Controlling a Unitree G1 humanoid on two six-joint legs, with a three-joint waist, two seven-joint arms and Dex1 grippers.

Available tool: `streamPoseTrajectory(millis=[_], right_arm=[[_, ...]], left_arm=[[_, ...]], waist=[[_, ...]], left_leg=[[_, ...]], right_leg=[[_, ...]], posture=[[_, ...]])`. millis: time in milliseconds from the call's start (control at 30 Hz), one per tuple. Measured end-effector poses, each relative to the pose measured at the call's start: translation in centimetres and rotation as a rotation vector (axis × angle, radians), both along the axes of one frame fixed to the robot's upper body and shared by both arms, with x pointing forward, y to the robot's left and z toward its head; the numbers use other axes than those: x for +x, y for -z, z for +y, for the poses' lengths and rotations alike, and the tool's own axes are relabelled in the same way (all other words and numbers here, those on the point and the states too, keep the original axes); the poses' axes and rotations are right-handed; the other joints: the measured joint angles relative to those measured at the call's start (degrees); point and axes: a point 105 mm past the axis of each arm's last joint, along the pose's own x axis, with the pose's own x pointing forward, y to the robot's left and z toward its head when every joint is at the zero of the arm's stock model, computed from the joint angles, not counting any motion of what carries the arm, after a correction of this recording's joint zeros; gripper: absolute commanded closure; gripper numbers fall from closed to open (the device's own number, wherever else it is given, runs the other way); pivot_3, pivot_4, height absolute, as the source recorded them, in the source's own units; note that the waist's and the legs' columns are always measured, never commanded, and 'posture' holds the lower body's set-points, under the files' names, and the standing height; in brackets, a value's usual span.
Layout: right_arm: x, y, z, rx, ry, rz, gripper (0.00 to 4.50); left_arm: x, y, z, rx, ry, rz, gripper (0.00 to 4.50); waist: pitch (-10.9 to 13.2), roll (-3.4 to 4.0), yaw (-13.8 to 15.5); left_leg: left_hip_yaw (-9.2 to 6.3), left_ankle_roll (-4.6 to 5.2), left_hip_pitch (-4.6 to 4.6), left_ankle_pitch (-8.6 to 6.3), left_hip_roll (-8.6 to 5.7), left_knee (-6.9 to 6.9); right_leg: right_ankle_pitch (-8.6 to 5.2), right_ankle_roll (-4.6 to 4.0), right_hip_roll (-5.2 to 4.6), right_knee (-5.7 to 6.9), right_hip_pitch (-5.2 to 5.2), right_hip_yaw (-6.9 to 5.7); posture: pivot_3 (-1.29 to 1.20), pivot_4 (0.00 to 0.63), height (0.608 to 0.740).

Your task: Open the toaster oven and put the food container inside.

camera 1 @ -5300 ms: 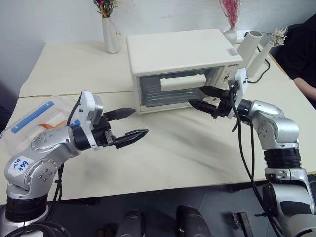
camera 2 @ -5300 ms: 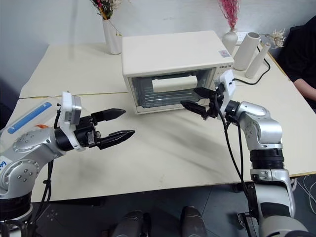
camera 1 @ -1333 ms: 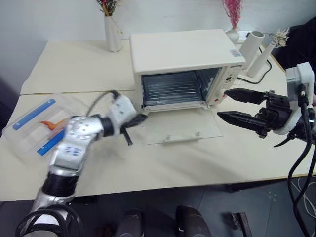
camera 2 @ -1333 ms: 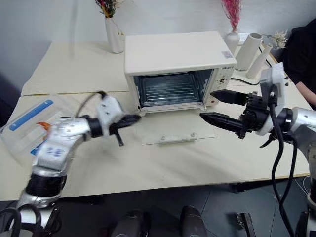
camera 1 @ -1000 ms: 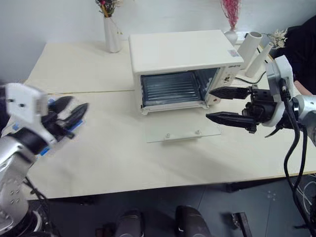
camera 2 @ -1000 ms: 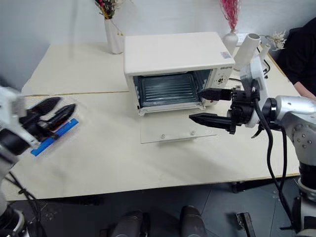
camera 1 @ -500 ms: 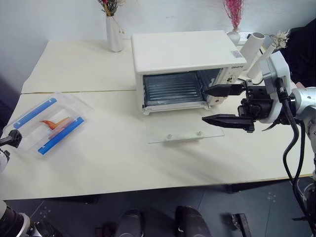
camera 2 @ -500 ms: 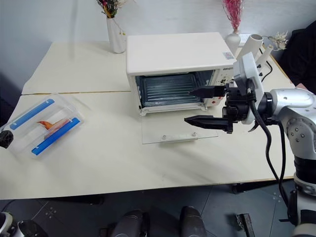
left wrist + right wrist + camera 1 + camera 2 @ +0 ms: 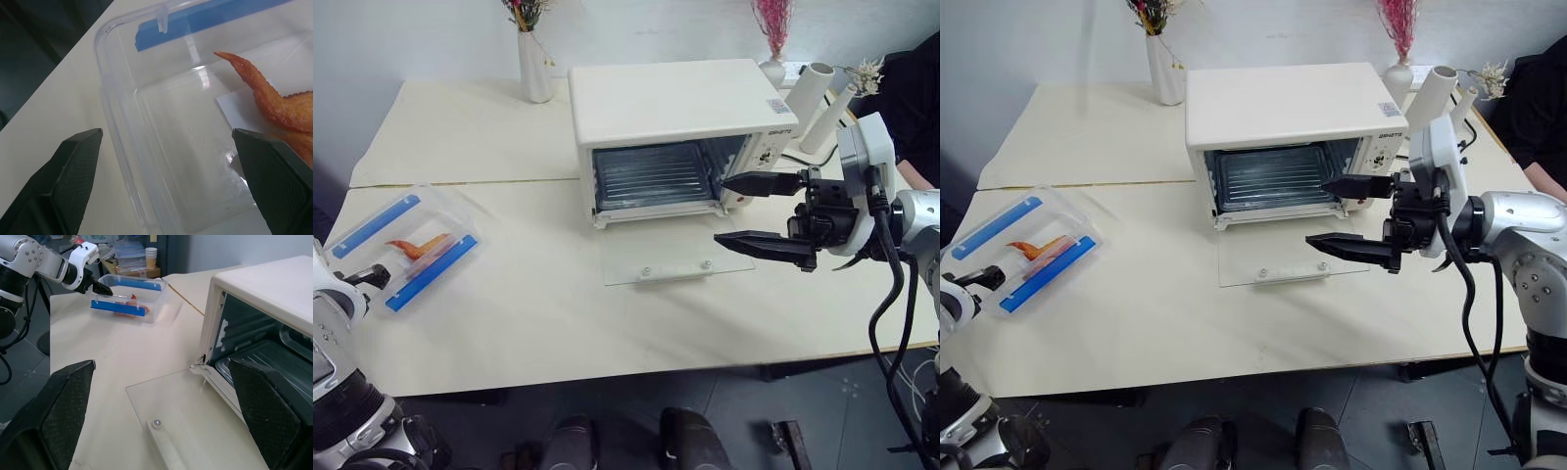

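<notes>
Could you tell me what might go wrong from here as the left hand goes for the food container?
The food container lies near the table edge, so a push from the open left hand could slide it off. The right hand hovers over the lowered oven door, in the loading path.

Cream-white toaster oven (image 9: 675,108), glass door folded flat open, clear blue-clipped food container (image 9: 403,246) well left, lying flat
</notes>
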Motion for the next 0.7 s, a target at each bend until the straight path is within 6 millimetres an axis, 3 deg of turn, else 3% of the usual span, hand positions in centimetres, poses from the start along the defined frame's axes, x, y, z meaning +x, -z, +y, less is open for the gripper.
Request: streamPoseTrajectory(millis=[100,367,467,700], right_arm=[[-0.04,0.05,0.01,0.000,0.012,-0.005,0.00],[-0.32,0.19,0.06,0.010,0.019,0.009,0.00],[-0.35,-0.06,-0.09,0.018,0.024,0.001,0.00],[-0.33,-0.06,-0.12,0.020,0.024,0.003,0.00]], left_arm=[[0.43,0.10,0.04,-0.006,0.002,-0.002,0.59],[0.47,0.56,0.05,-0.022,-0.001,0.007,3.05],[0.18,0.81,0.32,-0.021,-0.004,0.020,3.76],[0.01,0.72,0.66,-0.019,0.010,0.036,3.76]], waist=[[0.0,0.00,0.0],[0.0,-0.01,0.3],[0.0,-0.01,0.4],[0.0,-0.01,0.2]], left_leg=[[0.01,0.00,0.01,0.00,-0.01,0.00],[0.00,0.01,0.01,0.01,-0.02,0.01],[0.00,0.01,0.01,0.01,-0.01,0.00],[0.01,0.00,0.01,0.01,0.00,0.00]], right_leg=[[0.00,0.00,-0.02,0.02,0.00,0.00],[0.00,0.00,-0.04,0.05,0.00,0.00],[0.00,0.00,-0.02,0.04,-0.01,0.00],[0.00,0.00,-0.02,0.05,-0.01,0.00]], posture=[[0.00,0.150,0.740],[0.00,0.150,0.740],[0.00,0.150,0.740],[0.00,0.150,0.740]])
